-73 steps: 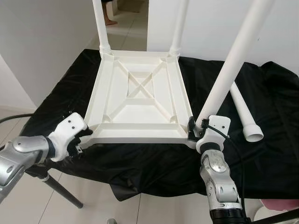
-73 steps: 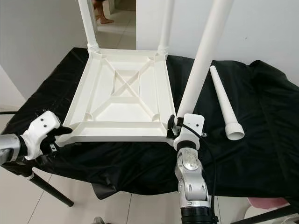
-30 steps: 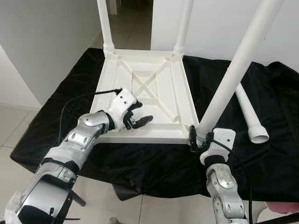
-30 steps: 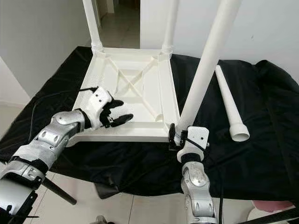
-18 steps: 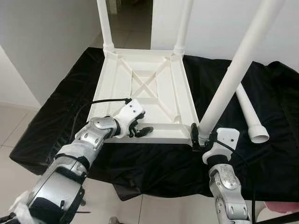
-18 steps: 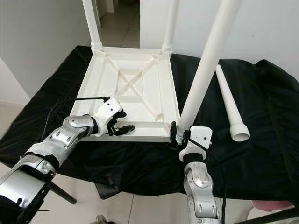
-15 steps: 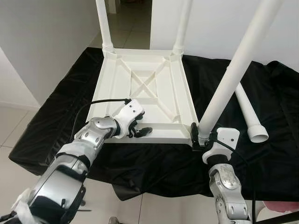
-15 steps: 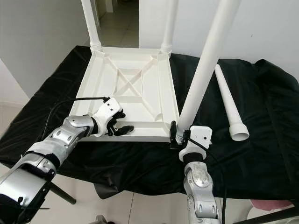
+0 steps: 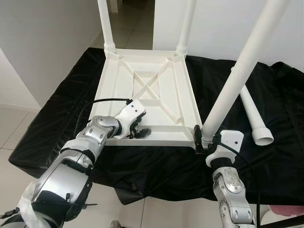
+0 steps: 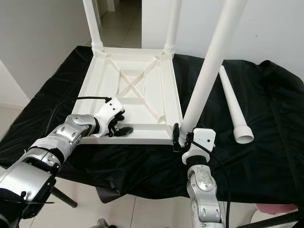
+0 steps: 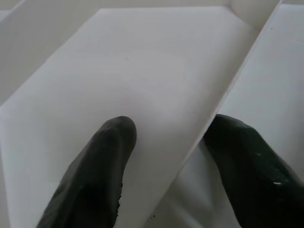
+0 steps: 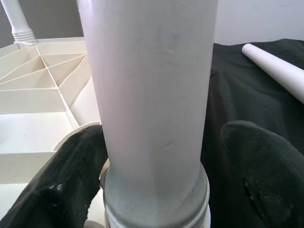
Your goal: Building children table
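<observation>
A white plastic table top (image 9: 118,90) lies upside down on a black cloth (image 9: 57,118). Two white legs (image 9: 105,23) (image 9: 186,23) stand upright in its far corners. A third leg (image 9: 240,71) rises from the near right corner, and my right gripper (image 9: 205,141) is open around its base (image 12: 152,95). My left gripper (image 9: 137,132) is open at the near rim, left of its middle. Its fingers (image 11: 102,166) straddle the thin rim wall (image 11: 156,95). A fourth leg (image 9: 254,118) lies loose on the cloth to the right.
The cloth-covered stand ends close in front of me, with white floor tiles below. A black stand leg (image 10: 61,197) slants under the near left edge. A grey wall (image 9: 42,42) is on the left and a doorway (image 9: 137,19) lies beyond. A pink object (image 10: 275,207) shows at the lower right.
My left gripper left the near left corner, swung open over the table top, and came down on the near rim, sliding slightly left. The right gripper stays on the leg.
</observation>
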{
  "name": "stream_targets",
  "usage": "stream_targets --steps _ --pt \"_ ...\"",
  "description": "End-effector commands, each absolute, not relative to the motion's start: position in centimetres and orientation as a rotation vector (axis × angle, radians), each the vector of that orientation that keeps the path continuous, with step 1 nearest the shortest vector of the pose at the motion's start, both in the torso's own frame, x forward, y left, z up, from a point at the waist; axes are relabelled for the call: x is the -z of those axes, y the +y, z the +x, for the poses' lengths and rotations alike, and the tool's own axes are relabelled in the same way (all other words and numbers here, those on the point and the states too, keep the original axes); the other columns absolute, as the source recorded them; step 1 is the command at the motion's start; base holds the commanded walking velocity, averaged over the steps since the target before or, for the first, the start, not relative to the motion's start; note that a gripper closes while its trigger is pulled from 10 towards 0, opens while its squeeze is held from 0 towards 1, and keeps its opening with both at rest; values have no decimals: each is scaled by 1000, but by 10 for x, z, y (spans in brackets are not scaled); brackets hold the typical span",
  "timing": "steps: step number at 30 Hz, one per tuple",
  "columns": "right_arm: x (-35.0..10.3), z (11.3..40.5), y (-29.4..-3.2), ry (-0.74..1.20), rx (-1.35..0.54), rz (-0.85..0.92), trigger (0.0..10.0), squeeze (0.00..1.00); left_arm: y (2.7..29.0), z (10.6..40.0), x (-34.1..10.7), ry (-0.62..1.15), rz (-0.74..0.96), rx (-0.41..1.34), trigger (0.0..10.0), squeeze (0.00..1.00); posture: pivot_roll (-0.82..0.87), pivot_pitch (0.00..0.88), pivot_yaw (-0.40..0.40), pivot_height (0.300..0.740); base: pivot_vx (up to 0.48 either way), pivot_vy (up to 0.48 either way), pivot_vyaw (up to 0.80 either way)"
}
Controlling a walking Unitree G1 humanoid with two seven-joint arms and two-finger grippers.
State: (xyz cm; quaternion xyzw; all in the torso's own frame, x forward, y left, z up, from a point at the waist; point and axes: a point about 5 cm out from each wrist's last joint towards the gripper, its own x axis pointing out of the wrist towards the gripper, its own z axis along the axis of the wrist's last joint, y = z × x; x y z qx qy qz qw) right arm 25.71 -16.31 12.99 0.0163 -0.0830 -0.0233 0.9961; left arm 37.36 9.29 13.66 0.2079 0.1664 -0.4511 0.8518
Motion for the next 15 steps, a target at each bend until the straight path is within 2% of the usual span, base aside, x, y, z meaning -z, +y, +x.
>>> stream_targets --steps 1,2,6,15 --pt "-130 255 -165 -168 52 33 10000 0 107 386 -138 310 474 649 2353 0 -62 67 15 740 0 0 0" --pt "-130 255 -165 -167 51 32 10000 0 107 386 -138 315 474 645 0 0 -64 66 14 740 0 0 0" --pt "-130 255 -164 -167 49 31 10000 0 108 386 -137 325 468 635 235 0 -67 65 14 740 0 0 0" --pt "-130 257 -165 -166 51 24 10000 0 108 389 -140 317 455 597 0 0 -68 61 12 740 0 0 0"
